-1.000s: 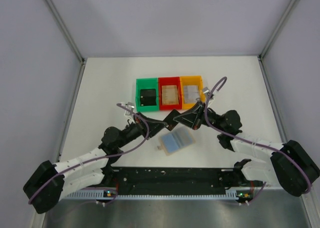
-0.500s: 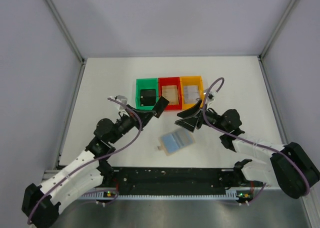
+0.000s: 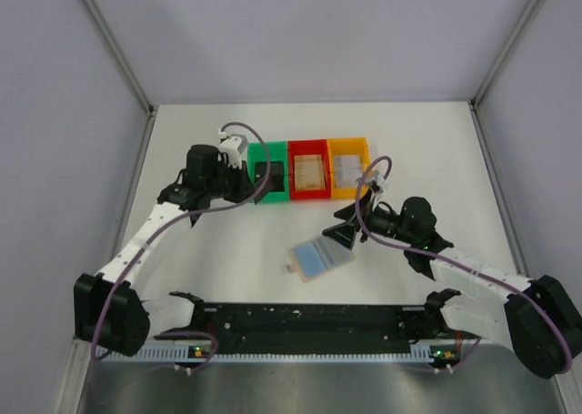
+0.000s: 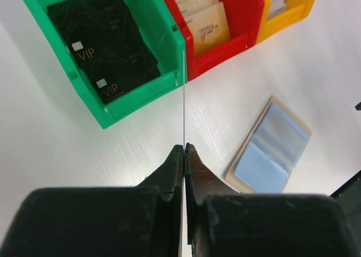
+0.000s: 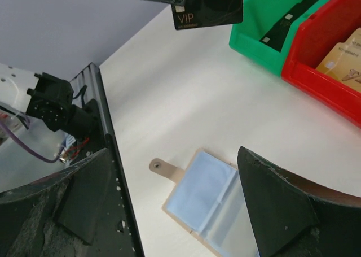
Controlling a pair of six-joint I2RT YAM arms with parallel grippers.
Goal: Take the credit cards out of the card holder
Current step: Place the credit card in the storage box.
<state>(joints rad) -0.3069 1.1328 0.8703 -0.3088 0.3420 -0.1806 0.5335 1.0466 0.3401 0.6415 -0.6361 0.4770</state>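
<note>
The card holder (image 3: pixel 320 257) lies open on the table, tan outside with two light blue panels (image 5: pixel 210 194); it also shows lower right in the left wrist view (image 4: pixel 271 147). My left gripper (image 4: pixel 184 147) is shut on a black VIP credit card (image 5: pixel 208 5), which the left wrist view shows edge-on as a thin line (image 4: pixel 184 87). In the top view my left gripper (image 3: pixel 244 182) is beside the green bin (image 3: pixel 255 194). My right gripper (image 5: pixel 172 149) is open and empty, high above the table. In the top view my right gripper (image 3: pixel 344 232) is off the holder's far right corner.
Three bins stand in a row at the back. The green bin (image 4: pixel 141 90) holds black VIP cards, the red bin (image 4: pixel 225 45) tan cards, and the orange bin (image 3: pixel 362 191) grey ones. The black rail (image 5: pixel 110 172) runs along the near table edge.
The right gripper opened and let go of the black card, then drew back toward the card holder. The left gripper kept the card and carried it left and back to the green bin.
</note>
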